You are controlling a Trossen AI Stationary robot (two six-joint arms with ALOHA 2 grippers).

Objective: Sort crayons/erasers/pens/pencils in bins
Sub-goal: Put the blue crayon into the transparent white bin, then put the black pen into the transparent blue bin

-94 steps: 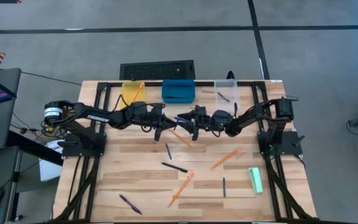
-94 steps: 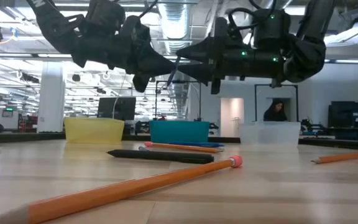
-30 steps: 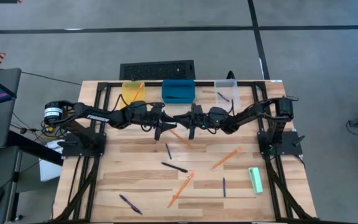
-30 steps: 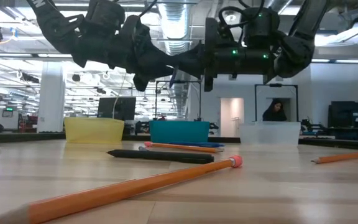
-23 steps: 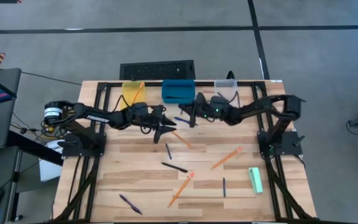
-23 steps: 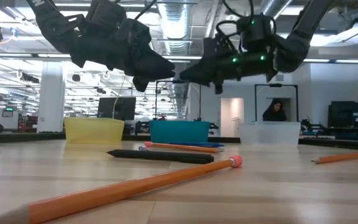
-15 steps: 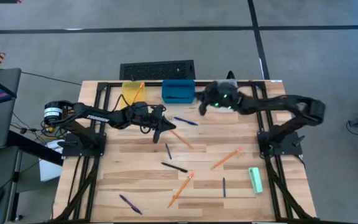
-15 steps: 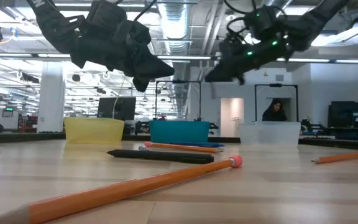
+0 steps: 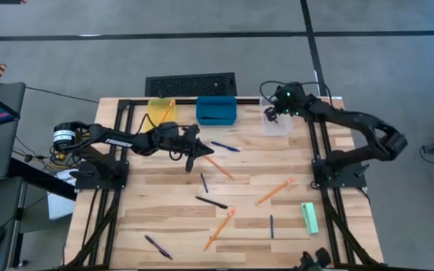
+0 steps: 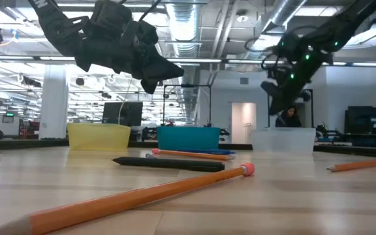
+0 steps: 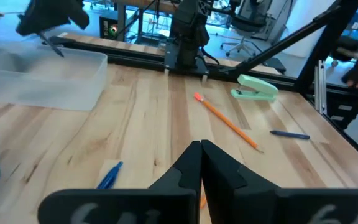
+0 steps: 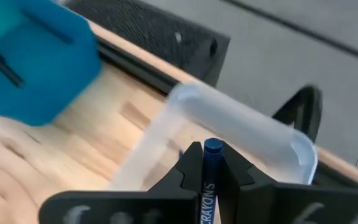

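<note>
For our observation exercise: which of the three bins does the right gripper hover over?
The clear bin, rightmost in the row. The right gripper, holding a blue crayon, is above it, not the blue bin or yellow bin.

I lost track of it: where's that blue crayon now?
The blue crayon is pinched in the right end effector, held above the clear bin at the table's far right corner.

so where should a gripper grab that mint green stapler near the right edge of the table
Take the stapler from straight above, across its narrow width near mid-length. It lies flat with its long sides bare, apart from the small pen beside it.
</note>
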